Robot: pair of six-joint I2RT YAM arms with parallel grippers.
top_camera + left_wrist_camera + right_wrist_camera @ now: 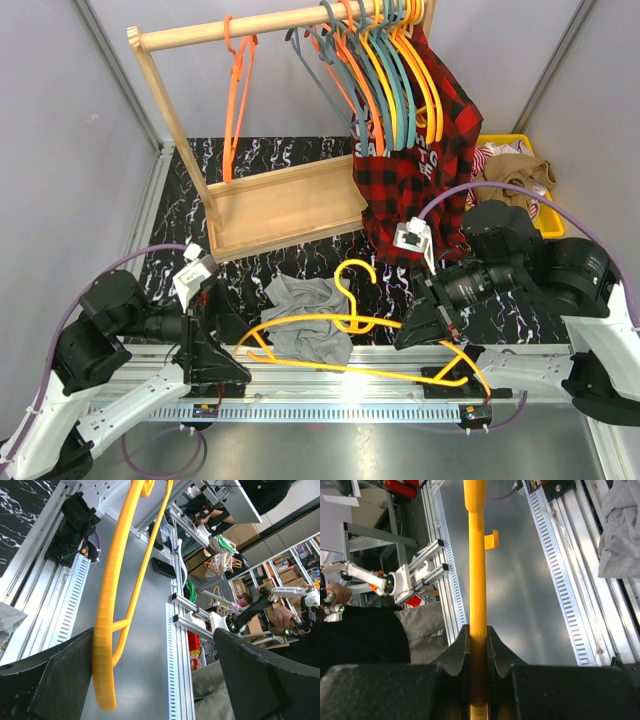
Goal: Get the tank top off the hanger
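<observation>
The yellow hanger [352, 322] is held tilted in the air above the table's near edge, its hook [356, 270] pointing away from the arms. The grey tank top [310, 320] is crumpled on the black marbled table under the hanger's left half; whether it is still threaded on the hanger I cannot tell. My right gripper [412, 325] is shut on the hanger's bar [477, 580], which runs straight out between its jaws [478, 635]. The tank top [620, 530] shows at that view's right edge. My left gripper [222, 358] [155, 640] stands wide open, with the hanger's curved left end [102, 645] right beside its left finger [55, 680].
A wooden clothes rack [280, 200] stands at the back with one orange hanger [237, 90], several more hangers and a red plaid shirt [410, 160]. A yellow bin [520, 150] of clothes sits at the back right. Aluminium rails [340, 385] run along the near edge.
</observation>
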